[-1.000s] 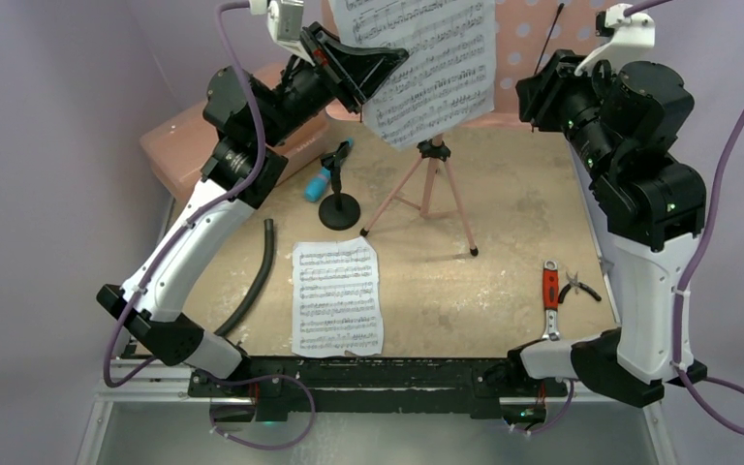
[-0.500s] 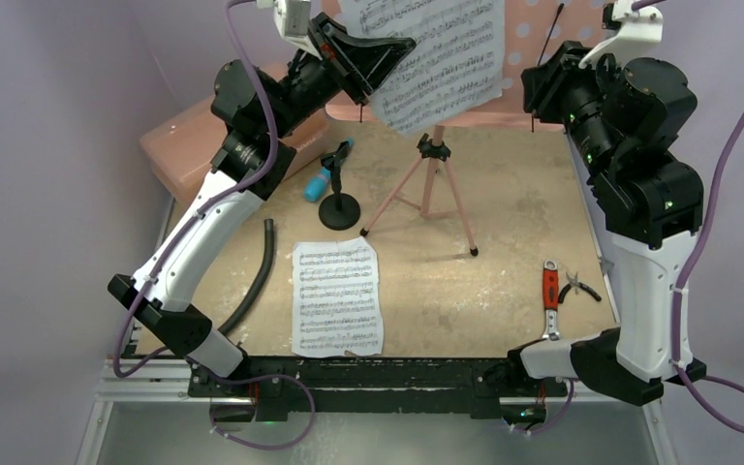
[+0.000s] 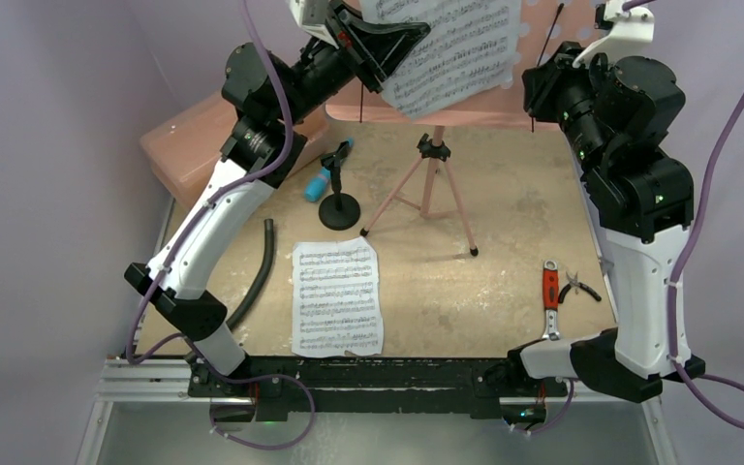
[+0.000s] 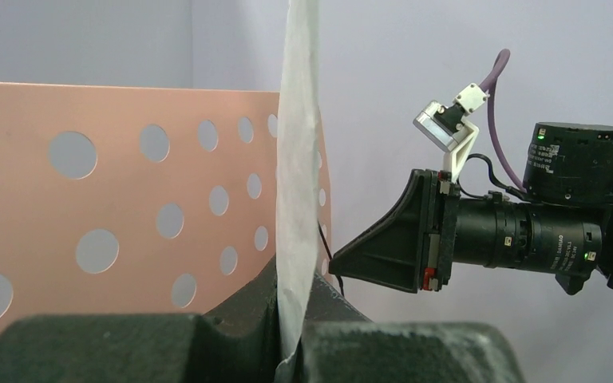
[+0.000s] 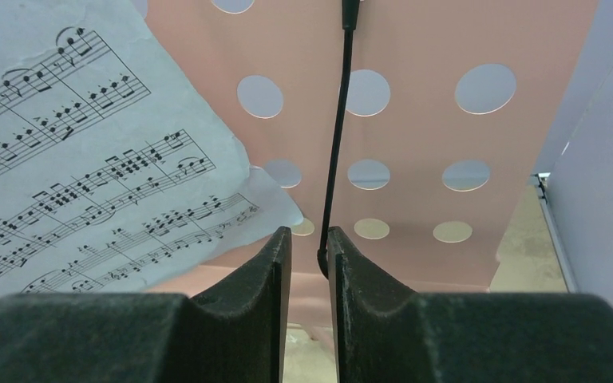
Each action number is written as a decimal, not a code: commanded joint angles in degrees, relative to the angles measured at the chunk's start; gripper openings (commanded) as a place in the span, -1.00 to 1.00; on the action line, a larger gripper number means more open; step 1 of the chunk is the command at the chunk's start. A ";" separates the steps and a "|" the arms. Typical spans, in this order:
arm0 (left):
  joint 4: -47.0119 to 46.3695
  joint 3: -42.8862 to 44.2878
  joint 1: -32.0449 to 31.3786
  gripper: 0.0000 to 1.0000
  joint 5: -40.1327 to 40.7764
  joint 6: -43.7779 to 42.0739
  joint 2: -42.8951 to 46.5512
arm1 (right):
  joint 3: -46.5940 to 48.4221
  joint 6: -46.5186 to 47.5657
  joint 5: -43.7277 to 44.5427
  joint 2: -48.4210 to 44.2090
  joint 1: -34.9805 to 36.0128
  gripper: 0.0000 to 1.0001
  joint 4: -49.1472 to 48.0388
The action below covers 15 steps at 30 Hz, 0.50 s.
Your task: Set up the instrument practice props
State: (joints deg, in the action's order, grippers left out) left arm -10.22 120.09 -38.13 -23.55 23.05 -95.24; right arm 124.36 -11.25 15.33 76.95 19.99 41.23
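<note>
The music stand stood on its tripod at the far side of the table, its pink perforated panel facing the arms. The left gripper was clenched on the edge of one sheet-music page, which it held tilted in the air in front of the panel, not resting on the ledge. The right gripper had its jaws drawn narrow around the lower end of the thin black retaining wire on the panel. Whether they actually pinched the wire could not be told. The second page lay flat near the front edge of the table. The cyan microphone sat in the small black mic stand, left of the tripod.

The likely trouble was the page's lower corner, which looked creased and lay close to the wire. If the wire were not lifted clear of the panel, the corner could catch on it and crumple or tear. A hard pull on the wire could also rock or tip the light stand. Because the page was pinched at one edge only, it could swing crooked or slip off the ledge on release.
</note>
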 commanded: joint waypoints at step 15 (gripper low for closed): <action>5.73 8.62 -2.64 -1.00 4.19 -6.89 -3.99 | -2.56 0.81 0.20 -1.21 0.14 -0.64 -7.08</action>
State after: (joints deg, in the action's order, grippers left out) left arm -4.84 125.69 -40.23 -21.02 18.11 -98.67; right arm 121.73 -11.03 15.62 76.44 19.97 38.20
